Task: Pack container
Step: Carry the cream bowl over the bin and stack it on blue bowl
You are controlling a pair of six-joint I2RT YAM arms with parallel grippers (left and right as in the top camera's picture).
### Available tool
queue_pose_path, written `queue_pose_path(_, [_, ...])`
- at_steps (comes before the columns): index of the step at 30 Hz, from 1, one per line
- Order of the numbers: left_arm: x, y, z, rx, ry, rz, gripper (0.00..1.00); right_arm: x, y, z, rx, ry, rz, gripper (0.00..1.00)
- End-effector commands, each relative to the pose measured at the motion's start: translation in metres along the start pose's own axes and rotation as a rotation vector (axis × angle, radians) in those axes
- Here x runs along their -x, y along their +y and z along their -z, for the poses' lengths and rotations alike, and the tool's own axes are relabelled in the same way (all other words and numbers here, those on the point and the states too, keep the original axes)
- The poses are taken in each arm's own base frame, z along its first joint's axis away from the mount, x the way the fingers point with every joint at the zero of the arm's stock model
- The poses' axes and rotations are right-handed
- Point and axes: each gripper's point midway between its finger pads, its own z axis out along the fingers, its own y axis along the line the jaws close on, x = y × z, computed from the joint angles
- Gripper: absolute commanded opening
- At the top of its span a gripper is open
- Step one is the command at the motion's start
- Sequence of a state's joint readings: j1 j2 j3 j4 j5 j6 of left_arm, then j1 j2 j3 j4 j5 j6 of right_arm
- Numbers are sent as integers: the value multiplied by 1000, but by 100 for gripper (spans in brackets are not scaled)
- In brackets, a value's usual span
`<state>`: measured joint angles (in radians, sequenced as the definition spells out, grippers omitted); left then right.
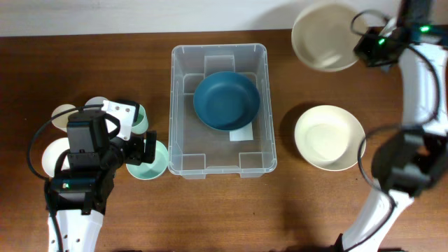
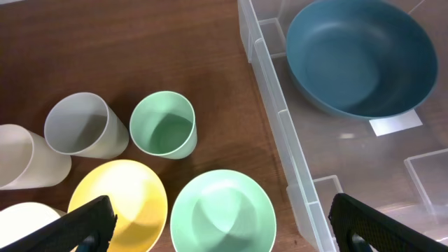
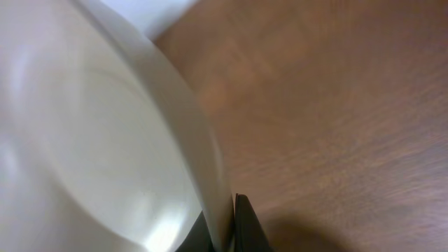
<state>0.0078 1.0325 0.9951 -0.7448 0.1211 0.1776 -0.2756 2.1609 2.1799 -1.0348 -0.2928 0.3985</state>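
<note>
Container (image 1: pixel 175 105) sits mid-frame, on the bench. Its white label (image 1: pixel 241 134) is half hidden under the blue bowl (image 1: pixel 225 100), unreadable. Upper right, the right tool (image 1: pixel 358 50) is clamped on the rim of a cream bowl (image 1: pixel 323 35), which is cut off by the top edge. The left tool (image 1: pixel 142 148) is wide open and empty.

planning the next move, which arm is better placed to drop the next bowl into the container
Right. The right tool is shut on the rim of a cream bowl, near the container's far corner. The left tool hangs open over the cups and small bowls, holding nothing.
</note>
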Motion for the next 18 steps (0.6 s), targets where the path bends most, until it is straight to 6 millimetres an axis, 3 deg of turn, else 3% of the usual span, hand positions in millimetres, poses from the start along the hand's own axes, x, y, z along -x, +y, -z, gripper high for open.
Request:
queue_pose_path(1, [10, -1, 5, -8, -28, 6, 100, 15, 56, 97, 101, -177, 106, 4])
queue_pose_path(4, [10, -1, 5, -8, -28, 6, 100, -6, 94, 128, 152, -194, 213, 4])
queue_pose_path(8, [10, -1, 5, -8, -28, 6, 100, -53, 145, 128, 211, -119, 342, 4])
queue_pose_path(10, [10, -1, 5, -8, -28, 6, 100, -92, 177, 113, 231, -44, 423, 4])
queue_pose_path(13, [10, -1, 5, -8, -28, 6, 100, -127, 199, 89, 190, 11, 498, 4])
queue_pose_path(18, [10, -1, 5, -8, -28, 6, 100, -171, 213, 47, 139, 117, 568, 4])
